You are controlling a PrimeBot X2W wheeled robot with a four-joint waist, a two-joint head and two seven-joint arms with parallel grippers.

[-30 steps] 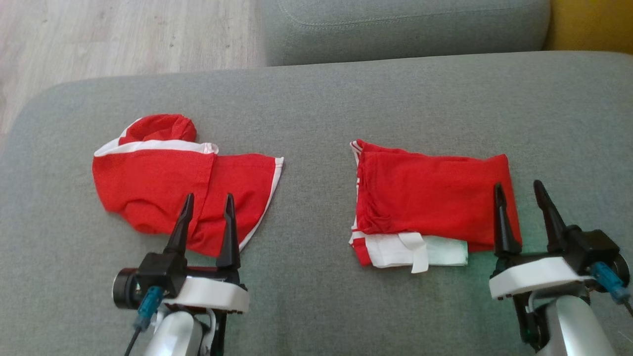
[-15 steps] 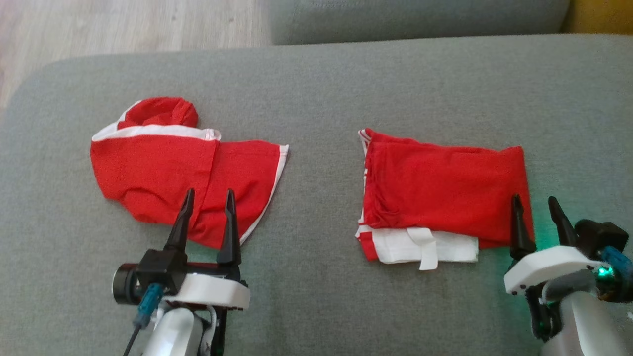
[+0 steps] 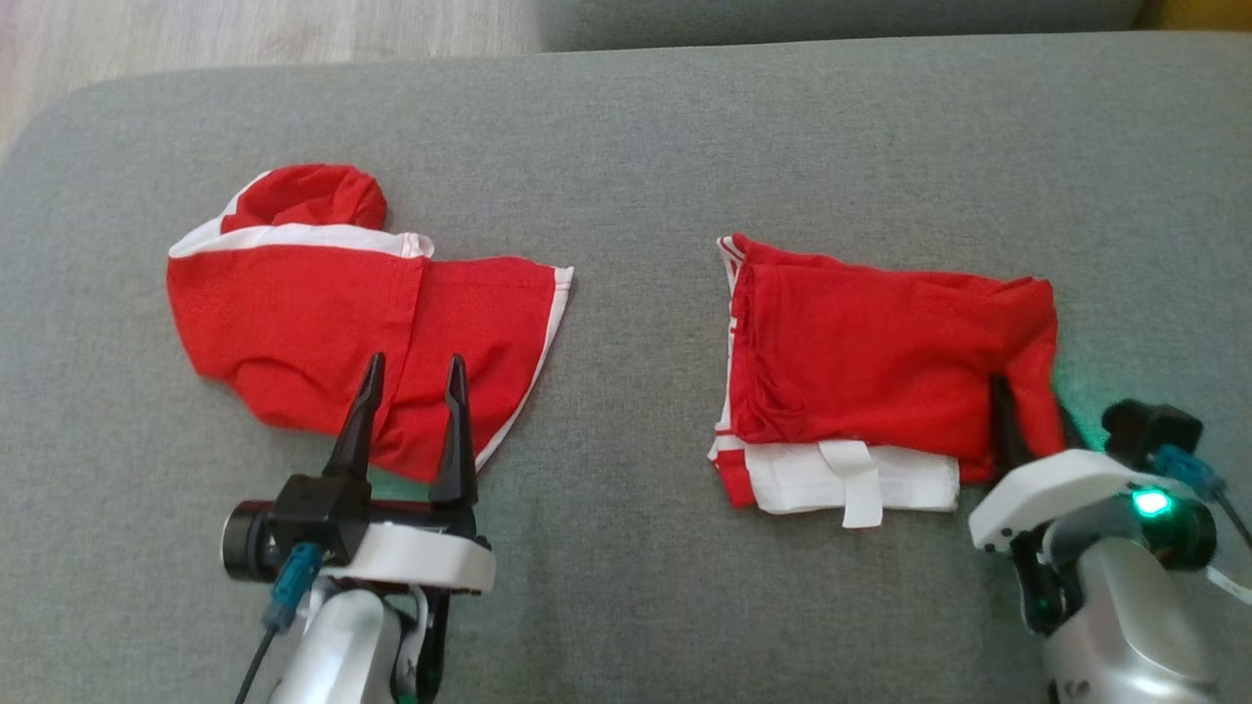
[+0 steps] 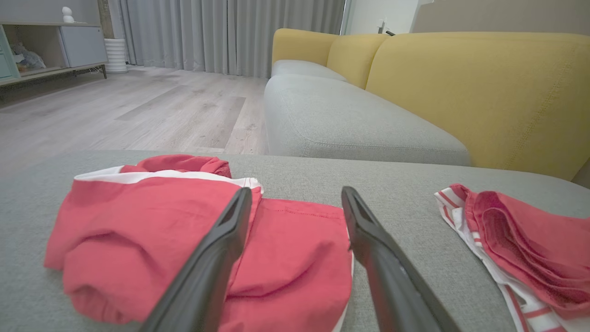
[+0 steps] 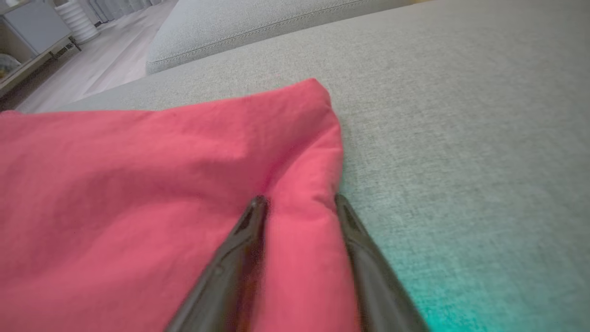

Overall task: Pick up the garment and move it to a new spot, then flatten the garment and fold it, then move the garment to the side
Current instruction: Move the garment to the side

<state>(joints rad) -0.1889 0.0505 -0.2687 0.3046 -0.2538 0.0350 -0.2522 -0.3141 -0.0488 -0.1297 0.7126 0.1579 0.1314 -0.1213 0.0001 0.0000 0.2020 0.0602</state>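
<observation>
Two red garments with white trim lie on the grey cushion (image 3: 626,127). The folded garment (image 3: 880,352) (image 5: 138,175) is at the right, with a white layer and strap showing at its near edge. My right gripper (image 3: 1032,396) (image 5: 300,198) is at its right end, fingers closed in on a raised ridge of red cloth bunched between them. The crumpled garment (image 3: 313,313) (image 4: 161,221) lies at the left. My left gripper (image 3: 414,362) (image 4: 296,191) hovers open over its near edge, holding nothing.
Wooden floor (image 3: 245,39) lies beyond the cushion's rounded far-left corner. A second grey seat (image 4: 345,120) and a yellow backrest (image 4: 484,87) stand behind. Bare cushion stretches between the two garments and to the right of the folded one.
The camera has tilted down. My right gripper has pushed onto the folded garment's right end and narrowed its fingers, bunching the cloth. The left gripper has stayed put.
</observation>
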